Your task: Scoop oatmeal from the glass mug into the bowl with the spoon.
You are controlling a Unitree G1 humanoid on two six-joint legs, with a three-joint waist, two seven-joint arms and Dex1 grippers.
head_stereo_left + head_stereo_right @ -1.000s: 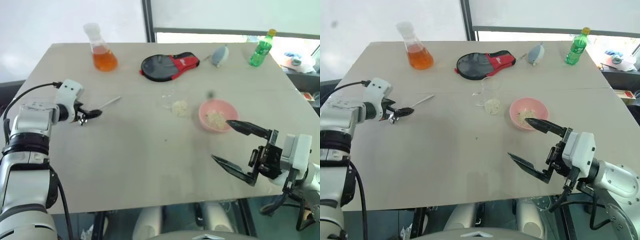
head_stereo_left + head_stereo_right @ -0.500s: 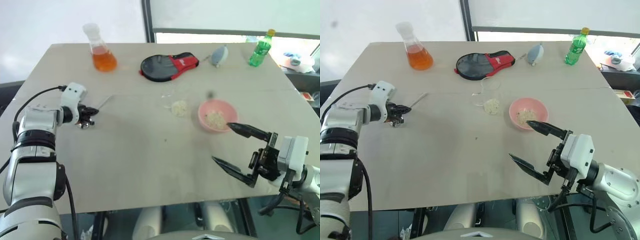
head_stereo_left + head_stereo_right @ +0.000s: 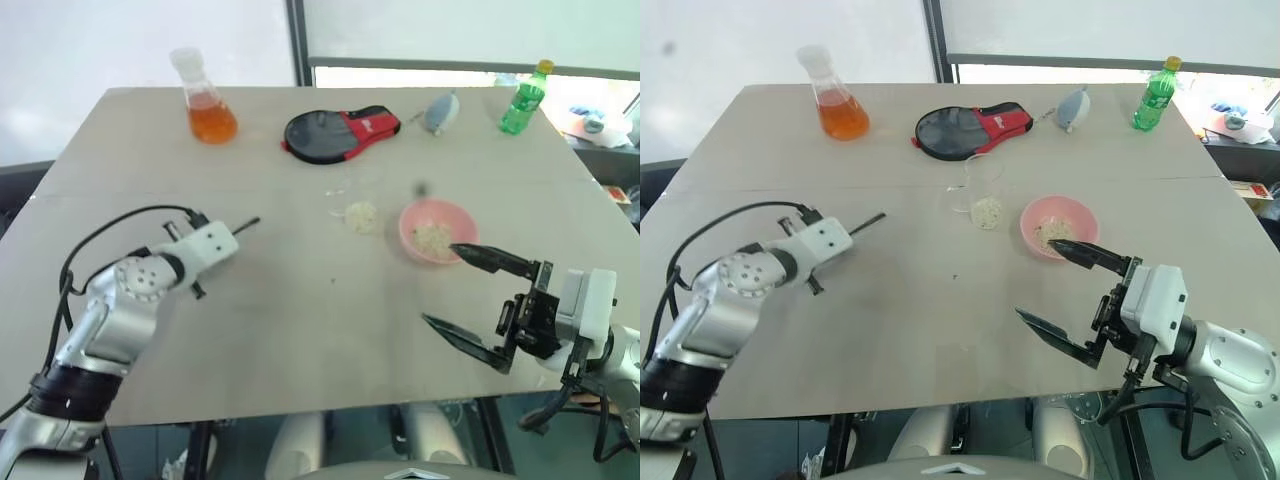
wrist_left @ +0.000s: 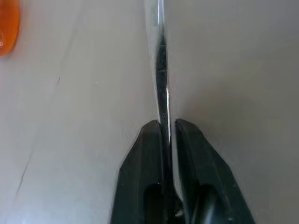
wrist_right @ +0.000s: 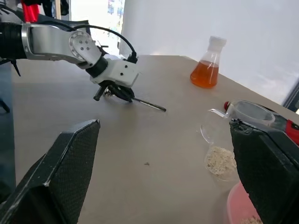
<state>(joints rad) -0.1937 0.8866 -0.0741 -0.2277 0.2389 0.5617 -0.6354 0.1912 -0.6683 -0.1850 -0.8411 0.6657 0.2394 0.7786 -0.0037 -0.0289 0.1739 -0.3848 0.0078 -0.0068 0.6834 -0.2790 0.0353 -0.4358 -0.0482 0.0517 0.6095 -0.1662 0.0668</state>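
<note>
Left wrist view: left gripper (image 4: 166,128), open a second ago, now clamps the spoon (image 4: 158,60); right gripper (image 3: 1065,290) stays open

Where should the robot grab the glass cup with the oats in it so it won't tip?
Grip the glass mug around its clear wall, probably coming level from the near right, where the open right gripper waits. It stands upright, its handle is thin, and the pink bowl sits close on the right.

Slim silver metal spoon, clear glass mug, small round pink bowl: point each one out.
Slim silver metal spoon (image 4: 161,70), left wrist view, on its handle.
Clear glass mug (image 3: 985,212), right eye view, on its oat-filled base.
Small round pink bowl (image 3: 462,218), left eye view, on its rim.
</note>
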